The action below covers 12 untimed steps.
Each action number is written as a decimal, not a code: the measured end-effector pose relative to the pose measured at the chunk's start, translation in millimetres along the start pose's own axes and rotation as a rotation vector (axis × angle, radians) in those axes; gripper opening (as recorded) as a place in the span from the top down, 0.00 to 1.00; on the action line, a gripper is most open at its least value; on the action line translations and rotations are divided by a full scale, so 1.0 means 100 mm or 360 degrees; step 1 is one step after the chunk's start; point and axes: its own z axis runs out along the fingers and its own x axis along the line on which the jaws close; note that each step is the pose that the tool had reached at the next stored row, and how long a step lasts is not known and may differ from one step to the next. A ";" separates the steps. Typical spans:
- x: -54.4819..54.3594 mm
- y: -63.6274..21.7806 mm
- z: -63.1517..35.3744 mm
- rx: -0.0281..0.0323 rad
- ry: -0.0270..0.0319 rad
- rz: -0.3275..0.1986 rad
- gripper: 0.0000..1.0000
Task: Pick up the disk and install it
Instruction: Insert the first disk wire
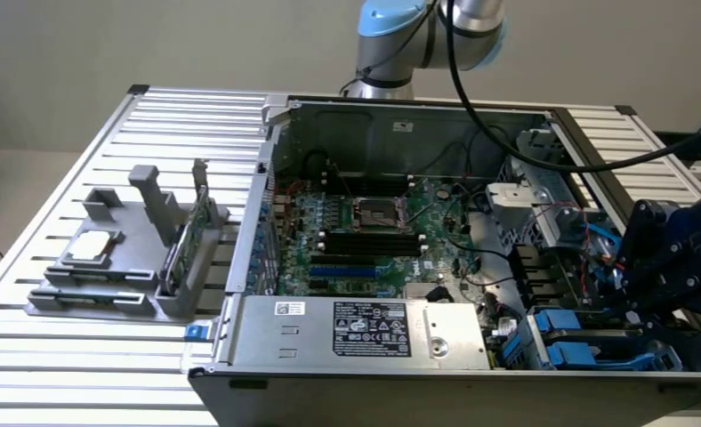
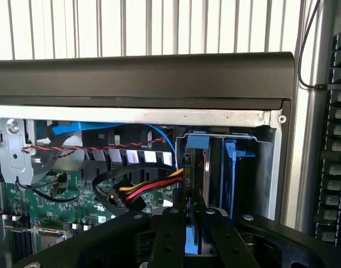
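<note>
Worktop (image 1: 77, 178) is slatted aluminium profile, silver, ribs running across. Open PC case (image 1: 446, 222) sits directly on it, side panel off, taking up the middle and the exterior view's right. Grey parts fixture (image 1: 125, 267) sits on the slats at the exterior view's left, just beside the case. Small square silver chip (image 1: 93, 247) rests in the fixture, thin green circuit card (image 1: 184, 245) stands upright in it.

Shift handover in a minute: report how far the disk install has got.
Done: the disk has been picked up and stands in the drive bay of the computer case. In hand: the gripper is closed on its blue rail. Left: releasing it; full seating can't be confirmed.
</note>
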 end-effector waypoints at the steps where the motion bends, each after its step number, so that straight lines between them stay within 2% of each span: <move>1: 0.00 0.000 0.000 -0.00008 -0.00002 0.0002 0.84; 12: 0.00 -0.005 0.015 -0.00146 -0.00001 0.0013 0.84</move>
